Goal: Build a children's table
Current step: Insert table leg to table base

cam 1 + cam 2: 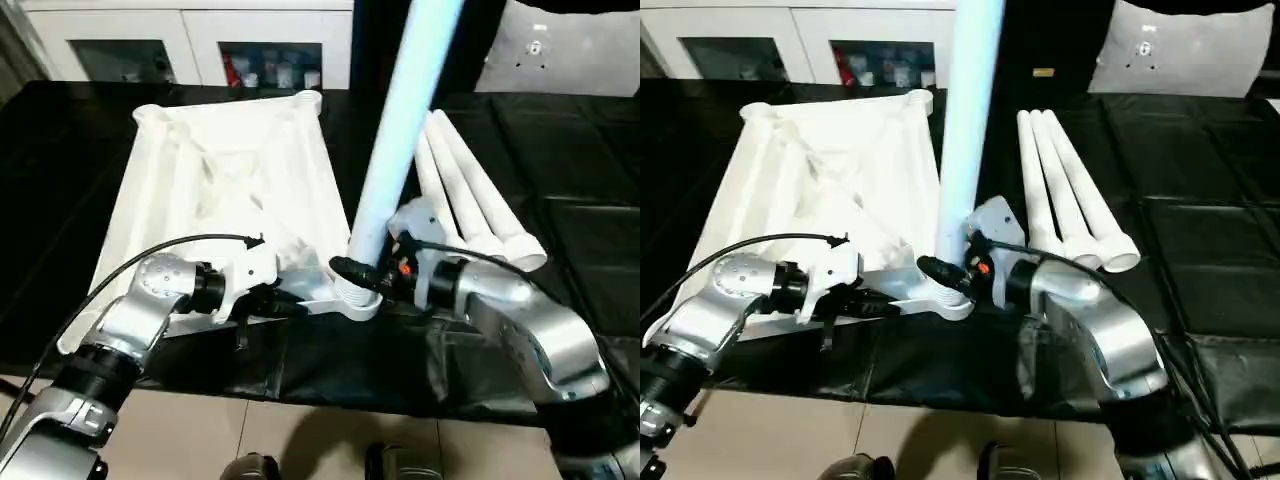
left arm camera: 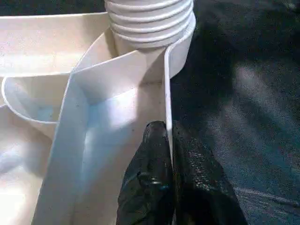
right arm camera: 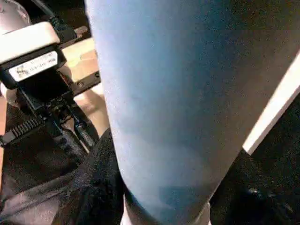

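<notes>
We see even indoor light from overhead in the 2 head views. The white table top (image 1: 225, 170) glares so strongly that its ribs nearly wash out, and the black sheet (image 1: 560, 150) carries soft sheen along its creases. The upright leg (image 1: 400, 130) reads pale blue. Close up, that leg is blurred, while the left gripper's fingertips (image 2: 154, 154) stay fairly sharp.

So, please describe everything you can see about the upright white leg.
The long round white plastic leg stands nearly upright, leaning slightly, its ribbed threaded base in the near corner socket of the upside-down white tabletop. The right end effector grips it just above the socket. Its upper end leaves the picture.
</notes>
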Controlling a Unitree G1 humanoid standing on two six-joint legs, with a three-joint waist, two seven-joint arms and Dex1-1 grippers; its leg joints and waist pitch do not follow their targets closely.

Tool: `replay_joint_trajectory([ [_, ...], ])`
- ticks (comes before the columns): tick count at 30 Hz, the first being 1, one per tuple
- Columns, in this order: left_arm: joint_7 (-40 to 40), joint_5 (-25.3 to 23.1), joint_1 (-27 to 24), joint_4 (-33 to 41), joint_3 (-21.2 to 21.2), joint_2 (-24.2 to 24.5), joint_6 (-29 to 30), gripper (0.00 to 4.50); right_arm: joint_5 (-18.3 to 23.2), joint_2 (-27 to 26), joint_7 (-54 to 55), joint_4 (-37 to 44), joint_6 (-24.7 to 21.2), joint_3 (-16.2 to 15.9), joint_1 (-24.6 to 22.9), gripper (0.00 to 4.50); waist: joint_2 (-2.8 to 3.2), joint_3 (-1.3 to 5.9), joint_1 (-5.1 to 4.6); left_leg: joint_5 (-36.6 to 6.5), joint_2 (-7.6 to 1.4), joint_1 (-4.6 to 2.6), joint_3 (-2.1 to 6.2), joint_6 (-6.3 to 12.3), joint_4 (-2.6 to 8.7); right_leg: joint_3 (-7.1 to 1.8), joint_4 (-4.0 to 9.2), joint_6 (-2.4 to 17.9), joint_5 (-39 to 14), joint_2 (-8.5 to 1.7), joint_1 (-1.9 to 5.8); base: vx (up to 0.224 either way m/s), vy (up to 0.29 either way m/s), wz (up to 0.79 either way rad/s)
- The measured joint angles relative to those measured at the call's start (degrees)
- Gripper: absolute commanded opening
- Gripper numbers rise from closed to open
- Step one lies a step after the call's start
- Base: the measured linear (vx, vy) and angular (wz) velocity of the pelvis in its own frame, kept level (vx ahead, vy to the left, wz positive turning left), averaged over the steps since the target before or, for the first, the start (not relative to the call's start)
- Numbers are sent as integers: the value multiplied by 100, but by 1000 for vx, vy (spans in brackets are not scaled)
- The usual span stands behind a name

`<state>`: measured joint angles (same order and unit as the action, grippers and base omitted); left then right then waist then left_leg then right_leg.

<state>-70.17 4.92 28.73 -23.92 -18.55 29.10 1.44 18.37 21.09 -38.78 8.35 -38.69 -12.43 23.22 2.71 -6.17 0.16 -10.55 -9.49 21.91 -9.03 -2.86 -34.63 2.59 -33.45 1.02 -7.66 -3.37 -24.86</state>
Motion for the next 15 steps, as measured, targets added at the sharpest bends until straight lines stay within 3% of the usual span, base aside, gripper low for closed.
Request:
replay_joint_trajectory([
  [15, 125, -189, 70, -171, 0, -85, -269, 0, 126, 321, -314, 39, -392, -36, 146, 190, -20, 4, 4, 5, 0, -2, -5, 5, 6, -1, 35, -11, -7, -1, 18, 0, 0, 0],
])
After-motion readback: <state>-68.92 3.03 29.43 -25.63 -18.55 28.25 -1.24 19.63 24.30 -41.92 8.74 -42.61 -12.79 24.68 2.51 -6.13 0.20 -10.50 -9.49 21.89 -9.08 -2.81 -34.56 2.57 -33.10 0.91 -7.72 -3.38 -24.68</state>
